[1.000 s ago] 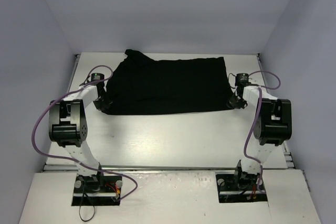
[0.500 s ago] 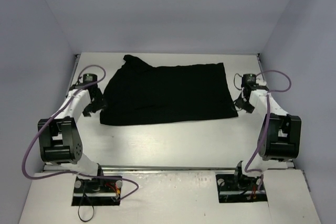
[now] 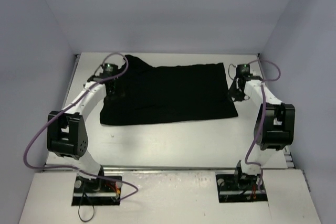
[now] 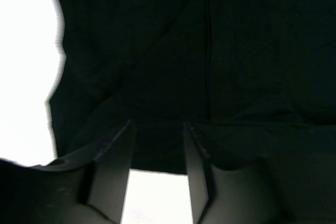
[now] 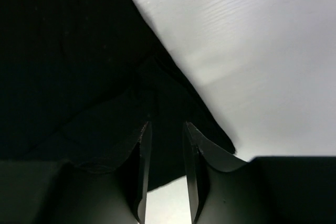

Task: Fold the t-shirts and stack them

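Observation:
The black t-shirt lies folded into a wide rectangle on the white table, towards the back. My left gripper hangs over the shirt's left edge. In the left wrist view its fingers stand apart, with bare table and then the t-shirt showing between them. My right gripper is at the shirt's right edge. Its fingers are also apart, above a corner of the t-shirt. Neither gripper holds any cloth.
Grey walls close the table in at the back and on both sides. Purple cables loop off each arm. A metal rail runs along the near edge, in front of the arm bases.
Both grippers opened and let go of the shirt's near corners. They swung outward, then moved back towards the shirt's far side edges. The shirt's near edge now lies flat, slightly nearer.

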### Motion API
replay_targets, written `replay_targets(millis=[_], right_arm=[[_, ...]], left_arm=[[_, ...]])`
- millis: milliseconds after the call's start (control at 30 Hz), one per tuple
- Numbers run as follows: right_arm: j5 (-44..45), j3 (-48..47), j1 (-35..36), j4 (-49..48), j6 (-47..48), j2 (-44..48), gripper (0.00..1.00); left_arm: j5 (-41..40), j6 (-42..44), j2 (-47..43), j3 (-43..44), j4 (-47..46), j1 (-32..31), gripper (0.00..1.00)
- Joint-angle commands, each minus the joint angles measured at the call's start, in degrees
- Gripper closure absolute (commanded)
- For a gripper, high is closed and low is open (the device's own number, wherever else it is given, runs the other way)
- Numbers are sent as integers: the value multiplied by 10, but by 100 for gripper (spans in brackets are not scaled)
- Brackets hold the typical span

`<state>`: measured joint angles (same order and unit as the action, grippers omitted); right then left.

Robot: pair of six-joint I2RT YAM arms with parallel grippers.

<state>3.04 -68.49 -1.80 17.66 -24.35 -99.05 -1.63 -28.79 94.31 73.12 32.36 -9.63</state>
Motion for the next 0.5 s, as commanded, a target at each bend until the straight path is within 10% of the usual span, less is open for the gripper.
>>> replay_targets(millis=[0,467], right_arm=[[-51,0,-1,-62,-21,-31,74],[42,106,-68,-104,-41,-25,74]], left_arm=[[14,-15,44,-4,-62,6,65],[-15,-82,109,-76,-103,44,71]])
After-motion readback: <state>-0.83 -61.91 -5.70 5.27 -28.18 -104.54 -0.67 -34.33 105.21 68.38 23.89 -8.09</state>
